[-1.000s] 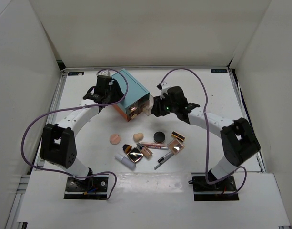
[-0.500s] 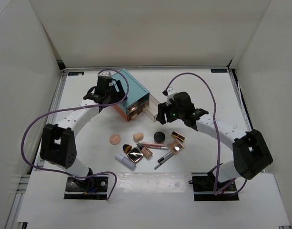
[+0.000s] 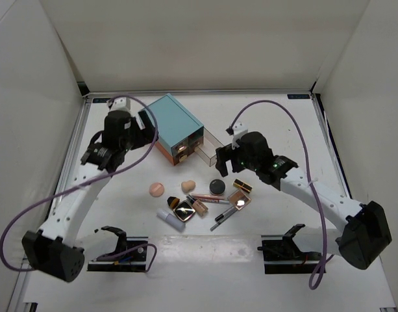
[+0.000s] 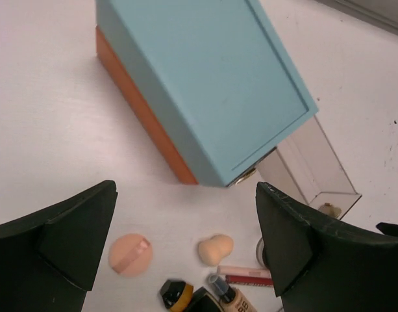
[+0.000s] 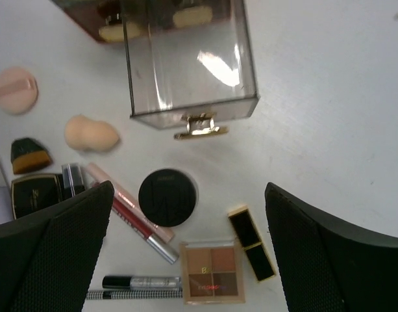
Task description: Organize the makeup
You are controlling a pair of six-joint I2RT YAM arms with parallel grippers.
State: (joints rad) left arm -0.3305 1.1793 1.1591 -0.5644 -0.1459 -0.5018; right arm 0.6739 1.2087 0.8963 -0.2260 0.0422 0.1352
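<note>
The makeup lies loose in front of the teal box [image 3: 176,125]: a peach puff [image 3: 157,188], a beige sponge [image 3: 188,186], a black compact [image 3: 217,186], a four-colour palette [image 3: 239,200], a black-gold lipstick [image 3: 243,186], a foundation bottle [image 3: 199,207] and a white tube [image 3: 171,220]. My left gripper [image 3: 141,125] hangs open at the box's left side. My right gripper [image 3: 228,164] is open and empty over the compact [image 5: 167,197], palette [image 5: 211,272] and lipstick [image 5: 252,242].
A clear drawer [image 3: 208,148] with a gold handle [image 5: 200,132] stands pulled out of the box toward the makeup. Slim pencils [image 5: 135,288] and lip gloss tubes [image 5: 130,211] lie near the palette. White walls close in the table on three sides.
Both grippers have opened wide. The right one let go of the drawer handle and drew back over the makeup, leaving the drawer out. The left arm swung left, away from the box.
</note>
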